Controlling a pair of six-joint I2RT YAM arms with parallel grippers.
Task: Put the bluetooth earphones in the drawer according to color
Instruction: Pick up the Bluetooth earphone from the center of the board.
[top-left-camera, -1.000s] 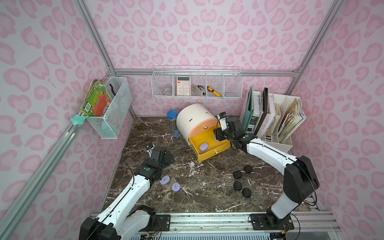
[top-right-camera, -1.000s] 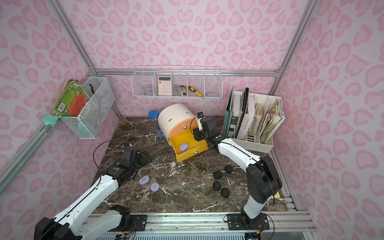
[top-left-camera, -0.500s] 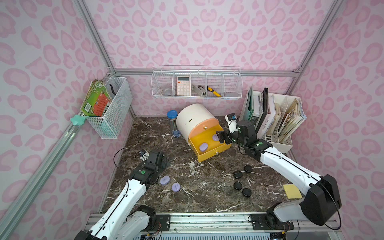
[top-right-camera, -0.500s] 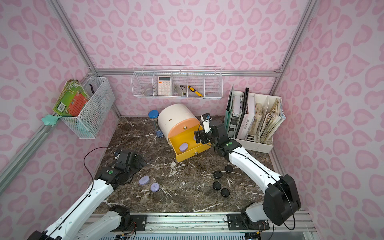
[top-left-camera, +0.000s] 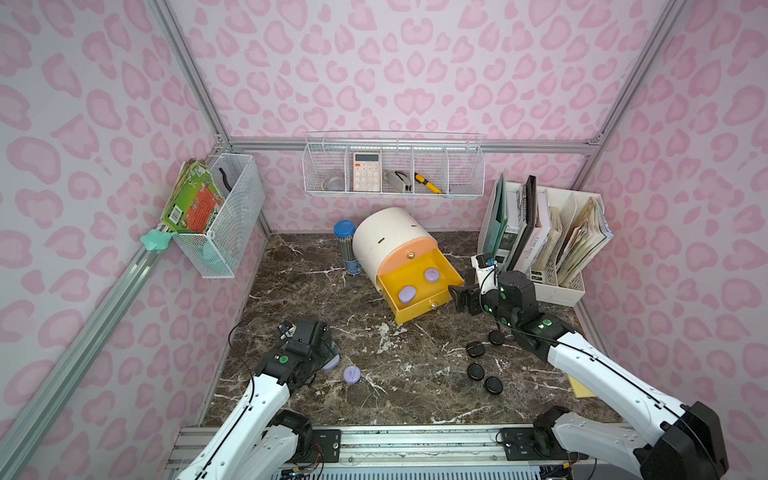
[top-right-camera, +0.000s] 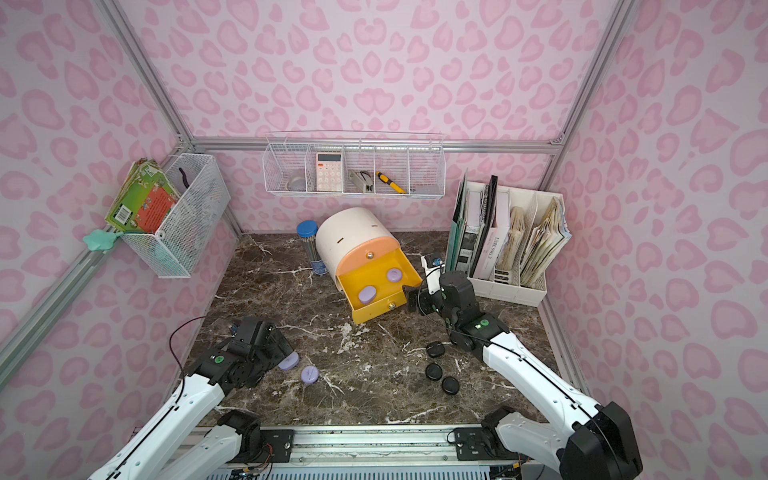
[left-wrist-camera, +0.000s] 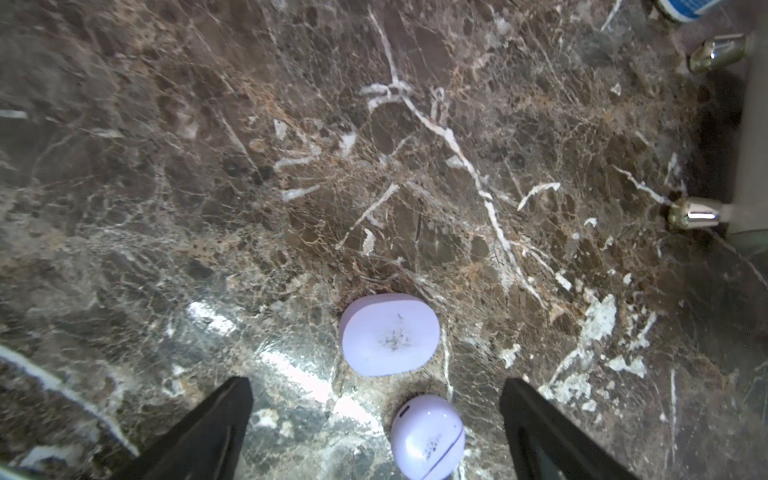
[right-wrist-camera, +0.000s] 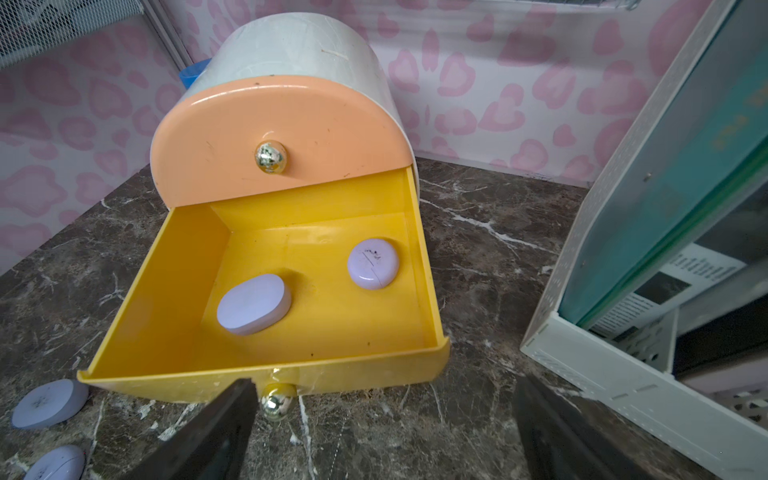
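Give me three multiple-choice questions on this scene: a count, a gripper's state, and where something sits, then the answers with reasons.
1. How many lilac cases lie in the yellow drawer? A none; B four; C two.
2. The right gripper is: A shut on a lilac case; B open and empty; C shut on the drawer's rim.
3. Where are the black cases? A in the yellow drawer; B on the tabletop; C in the right gripper.
Answers: 1 C, two show on the drawer floor in the right wrist view. 2 B, its jaws stand wide apart around nothing. 3 B, all four lie on the marble.
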